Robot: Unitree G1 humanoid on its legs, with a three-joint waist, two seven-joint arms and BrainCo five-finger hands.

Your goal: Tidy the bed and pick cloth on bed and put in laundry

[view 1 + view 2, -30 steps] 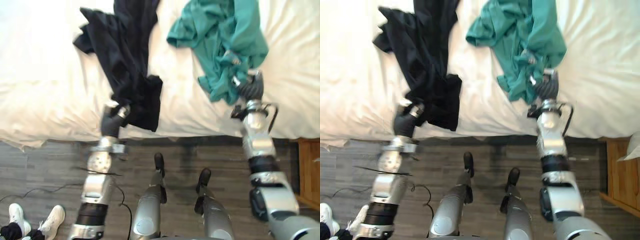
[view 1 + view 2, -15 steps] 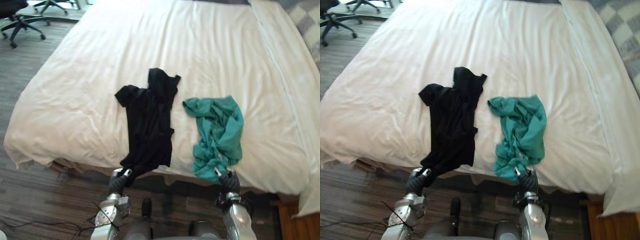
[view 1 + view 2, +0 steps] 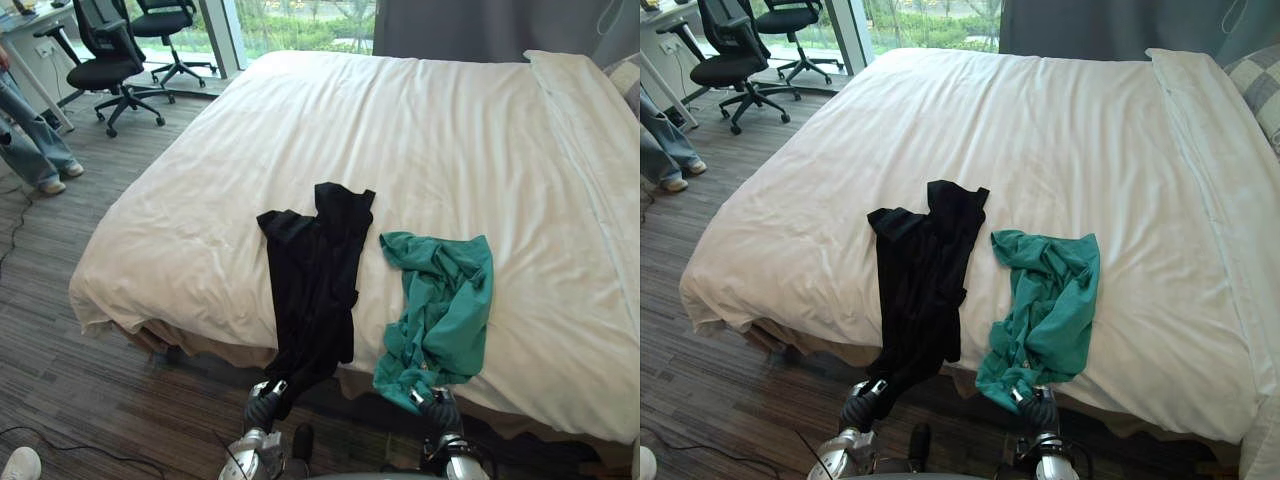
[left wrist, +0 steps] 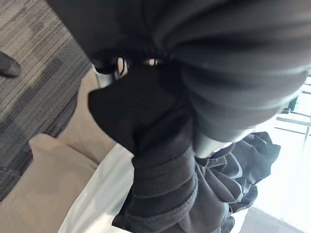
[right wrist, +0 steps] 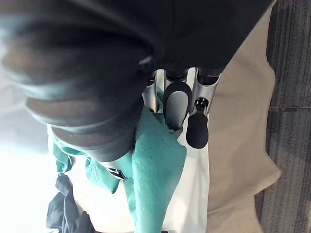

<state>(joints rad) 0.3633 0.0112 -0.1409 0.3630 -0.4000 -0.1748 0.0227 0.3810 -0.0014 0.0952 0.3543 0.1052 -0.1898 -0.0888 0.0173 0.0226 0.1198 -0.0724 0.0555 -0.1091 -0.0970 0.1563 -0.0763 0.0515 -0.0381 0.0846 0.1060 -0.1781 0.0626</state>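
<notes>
Left hand: The left hand (image 3: 262, 408) is closed round the lower end of the black cloth (image 3: 315, 270), which is bunched tight in its grip just off the bed's (image 3: 420, 130) near edge, at 6 o'clock.
Right hand: The right hand (image 3: 440, 412) is closed on a fold of the green cloth (image 3: 445, 300), which is pinched between the thumb and the dark-tipped fingers (image 5: 177, 104).
Black cloth: A soft, matt garment is laid out as a long narrow strip from the hand toward 12 o'clock, with short sleeves spread at its far end.
Green cloth: A crumpled teal garment is seen at 3 o'clock of the black one, parted from it by a strip of sheet; its lower end hangs over the edge to the hand.
Bed: A wide mattress is covered by a white sheet (image 3: 200, 200), smooth with faint creases; a beige base (image 3: 230, 352) is seen beneath.
Room: A dark plank floor (image 3: 80, 380) is laid around. Black wheeled chairs (image 3: 110, 60) and a person's legs (image 3: 25, 140) are seen at 10 o'clock, a window (image 3: 300, 20) at 12 and a dark curtain (image 3: 480, 25) at 1.
</notes>
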